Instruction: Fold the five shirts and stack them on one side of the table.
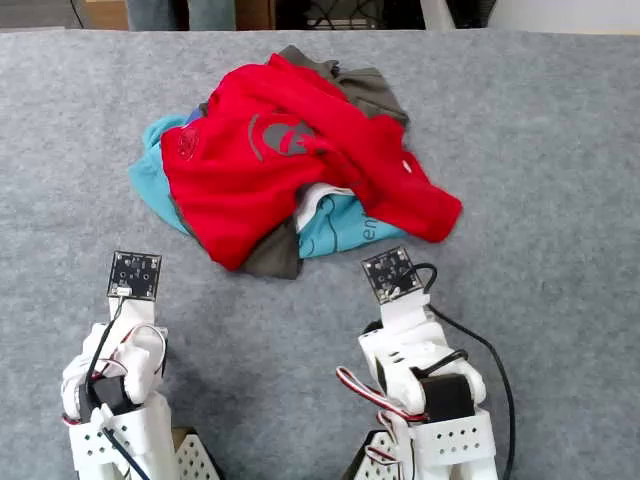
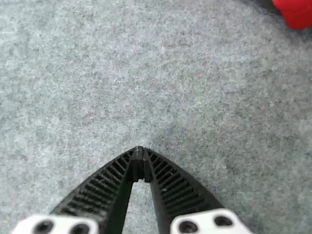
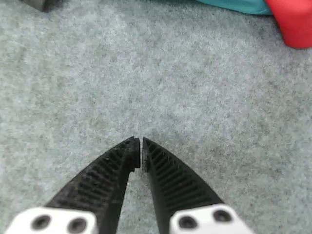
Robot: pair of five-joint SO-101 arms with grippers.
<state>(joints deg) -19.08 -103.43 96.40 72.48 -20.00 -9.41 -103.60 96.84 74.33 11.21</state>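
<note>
A heap of shirts lies at the back middle of the grey table: a red shirt [image 1: 270, 165] on top, a teal shirt [image 1: 340, 228] beneath it, and a dark grey shirt [image 1: 365, 90] poking out behind. In the left wrist view, my left gripper [image 2: 139, 155] is shut over bare grey felt, with a red shirt corner [image 2: 295, 12] far off. My right gripper [image 3: 141, 145] is shut too, empty, a short way from the teal hem [image 3: 234, 5] and a red sleeve [image 3: 295, 22]. Both arms [image 1: 125, 330] [image 1: 410, 340] sit near the front edge.
Grey felt [image 1: 540, 130] covers the whole table, with open room to the left and right of the heap. A cable [image 1: 490, 350] loops beside the right arm's base. A dark grey cloth edge [image 3: 41, 4] shows in the right wrist view.
</note>
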